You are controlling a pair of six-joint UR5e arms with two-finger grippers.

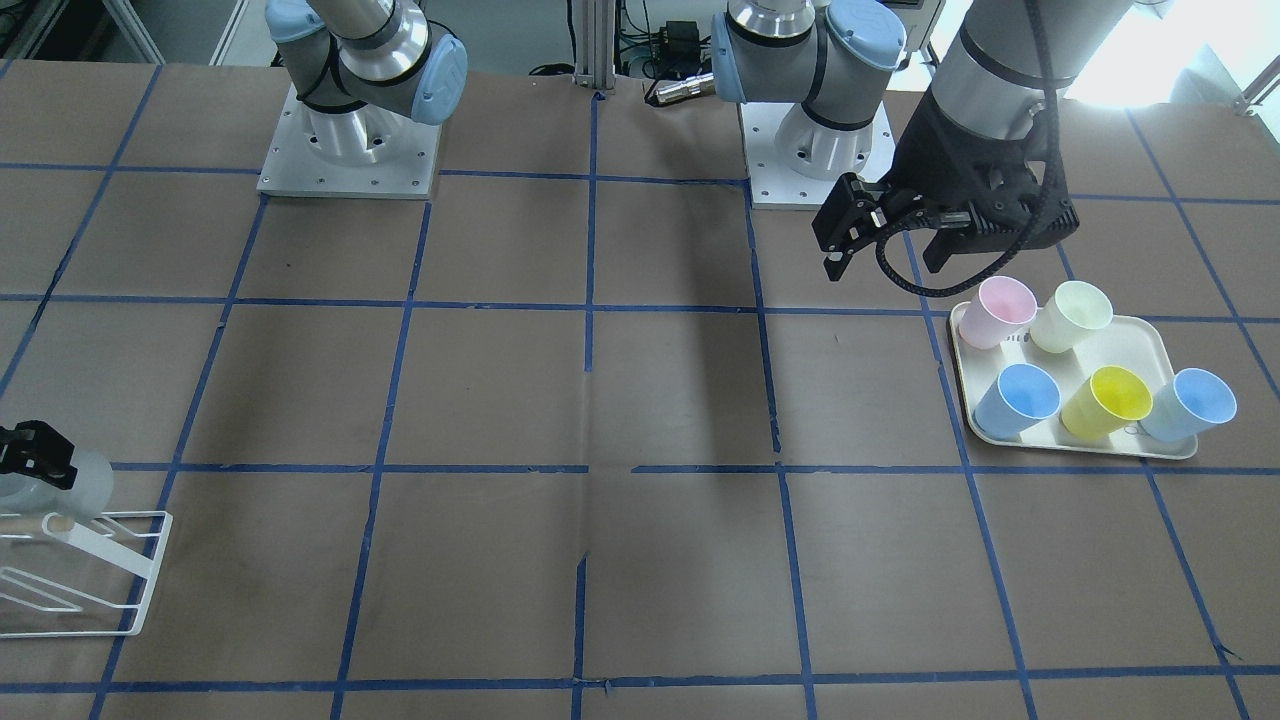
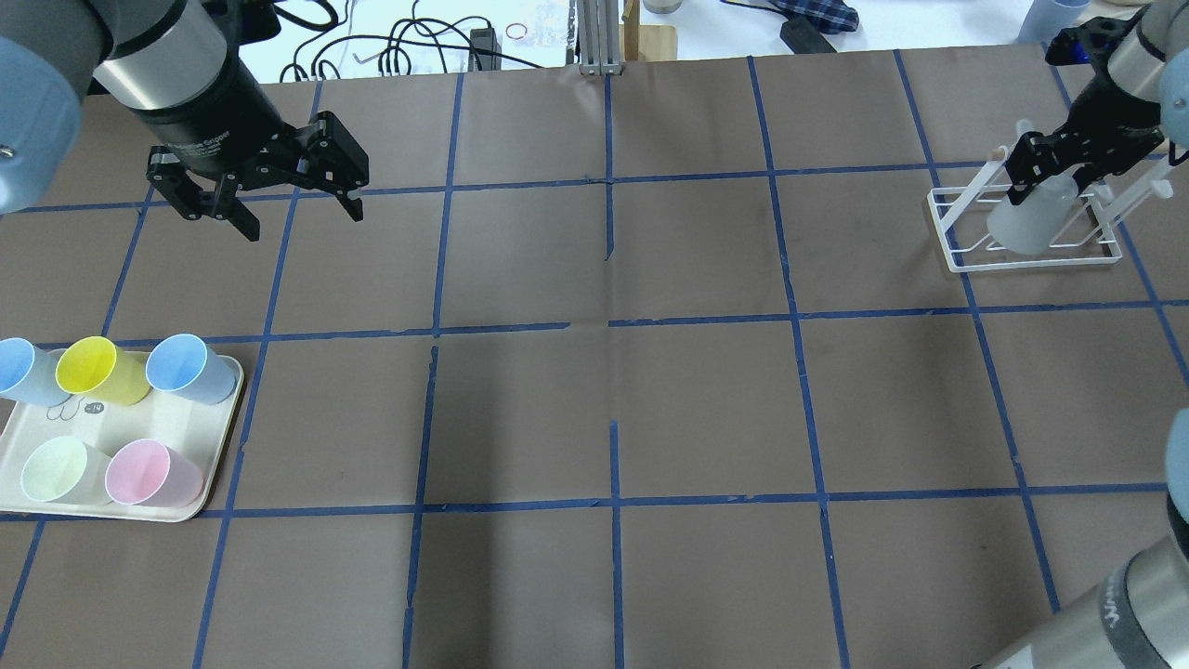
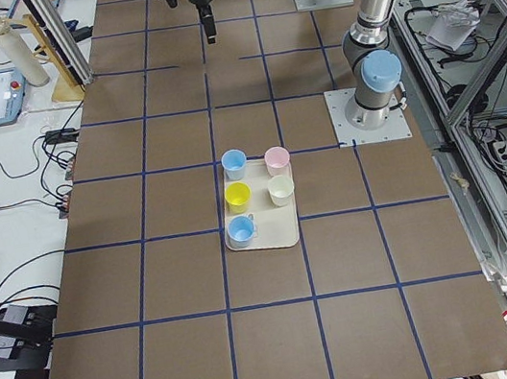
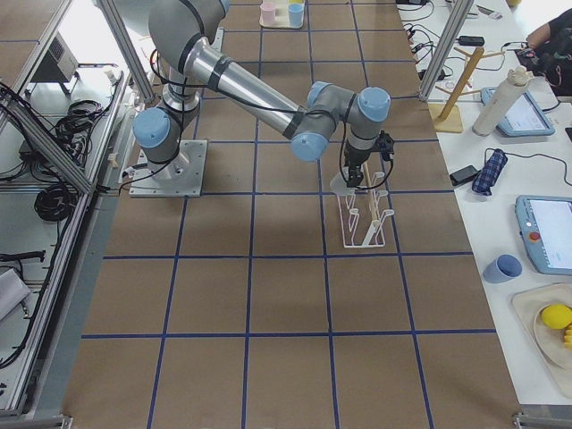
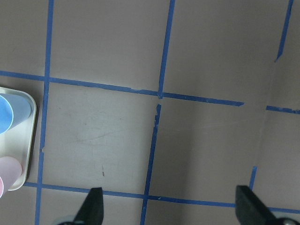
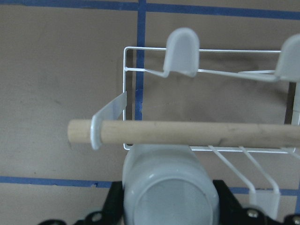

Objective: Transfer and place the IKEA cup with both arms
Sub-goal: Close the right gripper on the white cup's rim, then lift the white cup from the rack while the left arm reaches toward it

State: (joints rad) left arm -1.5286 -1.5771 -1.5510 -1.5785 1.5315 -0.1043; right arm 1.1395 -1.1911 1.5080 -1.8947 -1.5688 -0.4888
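Note:
The grey IKEA cup (image 2: 1026,223) hangs tilted over the white wire rack (image 2: 1022,262) at the table's far right. My right gripper (image 2: 1048,184) is shut on it. In the right wrist view the cup (image 6: 171,187) sits between the black fingers, just below the rack's wooden dowel (image 6: 187,133). In the front view the cup (image 1: 88,485) and right gripper (image 1: 35,455) are at the left edge. My left gripper (image 2: 302,218) is open and empty, held above the bare table beyond the tray (image 2: 221,437). It also shows in the front view (image 1: 885,265).
The cream tray (image 1: 1135,335) holds a pink cup (image 2: 153,474), a pale green cup (image 2: 56,469), a yellow cup (image 2: 97,372) and two light-blue cups (image 2: 190,367). The brown table has a blue tape grid (image 2: 608,321). Cables and devices lie past the far edge.

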